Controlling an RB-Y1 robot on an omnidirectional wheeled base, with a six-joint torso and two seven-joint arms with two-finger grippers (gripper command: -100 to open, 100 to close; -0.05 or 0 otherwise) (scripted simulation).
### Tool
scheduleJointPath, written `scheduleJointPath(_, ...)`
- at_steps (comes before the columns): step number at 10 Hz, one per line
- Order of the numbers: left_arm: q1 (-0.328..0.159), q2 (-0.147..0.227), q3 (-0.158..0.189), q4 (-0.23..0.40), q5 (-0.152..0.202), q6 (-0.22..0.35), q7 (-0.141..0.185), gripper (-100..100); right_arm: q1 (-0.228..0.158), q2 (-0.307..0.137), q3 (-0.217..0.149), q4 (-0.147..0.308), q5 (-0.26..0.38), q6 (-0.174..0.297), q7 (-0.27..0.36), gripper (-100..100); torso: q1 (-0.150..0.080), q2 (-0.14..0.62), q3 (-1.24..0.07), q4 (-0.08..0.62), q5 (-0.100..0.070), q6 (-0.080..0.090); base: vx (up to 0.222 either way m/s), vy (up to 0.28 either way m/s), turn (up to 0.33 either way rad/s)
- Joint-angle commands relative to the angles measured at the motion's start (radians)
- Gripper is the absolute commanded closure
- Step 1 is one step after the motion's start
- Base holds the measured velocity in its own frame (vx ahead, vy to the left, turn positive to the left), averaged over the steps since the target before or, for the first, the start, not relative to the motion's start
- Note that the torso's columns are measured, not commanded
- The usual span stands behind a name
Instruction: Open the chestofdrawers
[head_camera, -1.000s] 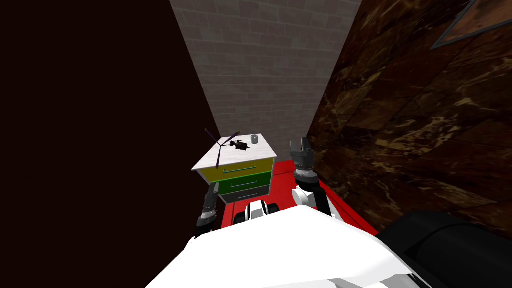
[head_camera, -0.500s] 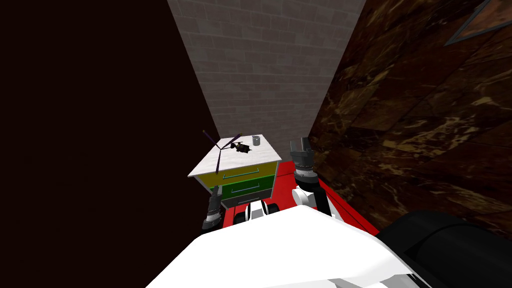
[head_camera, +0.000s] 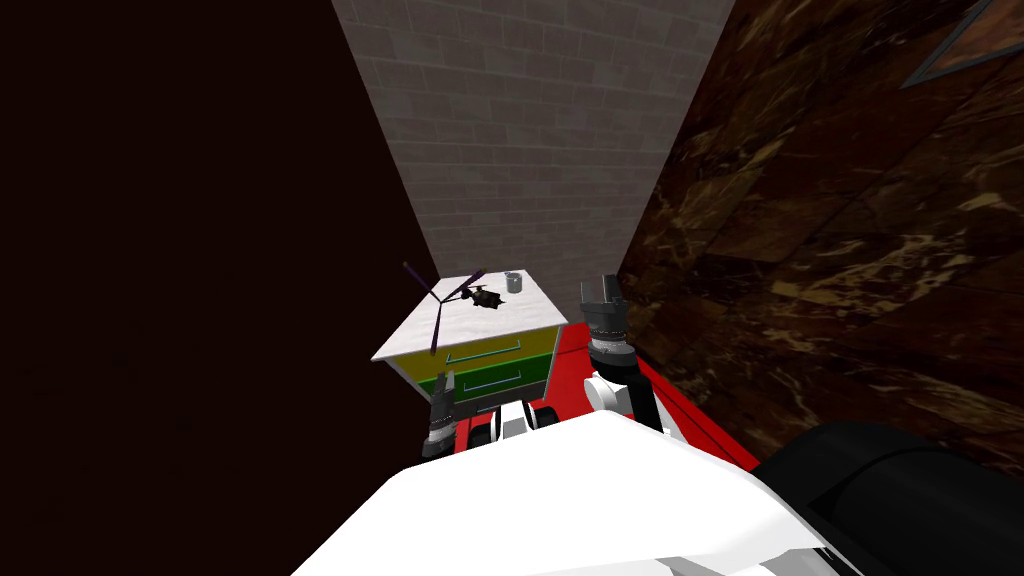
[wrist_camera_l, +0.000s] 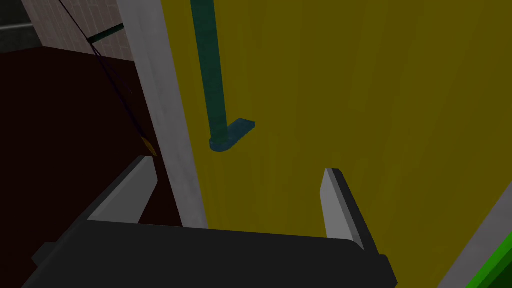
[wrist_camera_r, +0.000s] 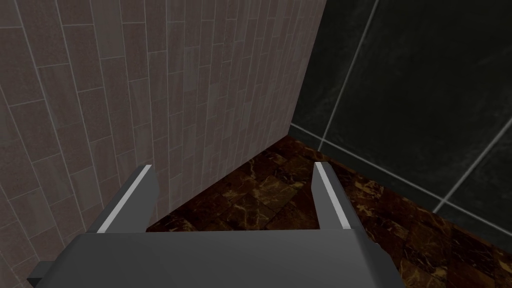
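Note:
The chest of drawers (head_camera: 480, 355) has a white top, a yellow top drawer (head_camera: 500, 350), a green one (head_camera: 500, 378) under it and a grey one lowest. All drawer fronts sit flush. My left gripper (head_camera: 441, 384) is raised in front of the chest's left part. In the left wrist view it (wrist_camera_l: 237, 192) stands open close to the yellow front (wrist_camera_l: 360, 100), just short of the end of the teal bar handle (wrist_camera_l: 220, 127), touching nothing. My right gripper (head_camera: 601, 290) is held up beside the chest's right side, open and empty (wrist_camera_r: 232, 192).
A dark object with long purple stems (head_camera: 462, 295) and a small grey cup (head_camera: 513, 282) rest on the chest's top. A red rug (head_camera: 610, 380) lies under me. A grey brick wall is behind the chest, a dark marbled surface to the right, a black area to the left.
My left arm has risen and moved right, from beside the chest's lower left corner up to the drawer fronts. The head view has shifted slightly. The right arm has stayed put.

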Motion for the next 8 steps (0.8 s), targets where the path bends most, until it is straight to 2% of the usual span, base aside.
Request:
scheduleJointPath(1, 0.003, -0.021, -0.002, -0.001, -0.001, -0.002, -0.002, -100, 0.0, 0.0, 0.0, 0.0, 0.0, 0.0, 0.0, 0, 0.0, 0.0, 0.0, 0.0, 0.0, 0.0, 0.008, 0.004, -0.001)
scheduleJointPath(8, 0.038, -0.045, 0.206, -0.102, -0.132, 0.044, 0.155, -100, 0.0, 0.0, 0.0, 0.0, 0.0, 0.0, 0.0, 0, 0.001, -0.001, 0.0, 0.0, 0.0, 0.0, 0.012, -0.048, -0.088)
